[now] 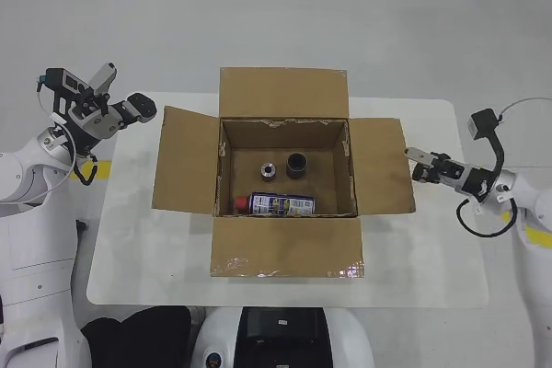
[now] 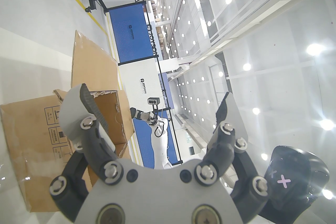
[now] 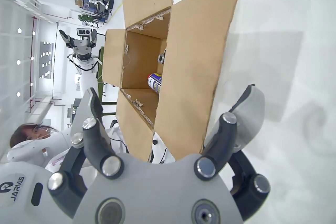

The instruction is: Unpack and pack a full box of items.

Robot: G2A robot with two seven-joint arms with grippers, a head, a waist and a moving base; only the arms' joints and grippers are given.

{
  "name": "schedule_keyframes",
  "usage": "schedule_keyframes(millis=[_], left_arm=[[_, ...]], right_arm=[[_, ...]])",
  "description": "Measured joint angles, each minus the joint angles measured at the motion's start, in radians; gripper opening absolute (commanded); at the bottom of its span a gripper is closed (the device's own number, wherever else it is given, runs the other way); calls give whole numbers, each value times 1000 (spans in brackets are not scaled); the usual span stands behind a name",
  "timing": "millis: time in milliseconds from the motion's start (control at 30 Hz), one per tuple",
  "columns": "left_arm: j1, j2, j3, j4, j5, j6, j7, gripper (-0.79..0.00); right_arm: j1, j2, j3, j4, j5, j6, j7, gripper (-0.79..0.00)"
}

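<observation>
The white table (image 1: 442, 267) carries one open cardboard box (image 1: 285, 247) at its middle. All four flaps are folded outward and lie flat, which I judge leaves the mouth free for a reach straight down.

The left gripper (image 2: 155, 92) hangs by the table's far left corner, outside the left flap, fingers spread wide with nothing between them. The right gripper (image 3: 170, 89) sits on the right, just beside the outer edge of the right flap, also spread and empty, aimed toward the box. Both stand clear of the opening, likely so that neither blocks the view of the contents or the other arm's way in.

Three things lie on the box floor. The spray can (image 1: 278, 203) lies on its side close along the near wall. Its long axis runs left to right, parallel to that wall, with the red end pointing left. Lying flat, it offers its round side to a grasp from above, and fingers would close best across the near-far direction.

The black cylinder (image 1: 298, 165) stands farther in, near the middle of the floor, its open end up. The small metal ring (image 1: 268, 169) rests just to its left, apart from it, its hole facing up.
</observation>
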Motion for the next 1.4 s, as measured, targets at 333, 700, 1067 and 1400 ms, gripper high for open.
schedule_keyframes(millis=[333, 700, 1067, 1400], left_arm=[[0, 0, 0, 0, 0, 0, 0, 0], [0, 0, 0, 0, 0, 0, 0, 0], [0, 0, 0, 0, 0, 0, 0, 0], [0, 0, 0, 0, 0, 0, 0, 0]], right_arm=[[-7, 4, -39, 33, 46, -24, 6, 0], [-17, 11, -45, 5, 127, -71, 35, 0], [-13, 20, -31, -100, 200, -105, 63, 0], [63, 21, -133, -235, 149, -122, 52, 0]])
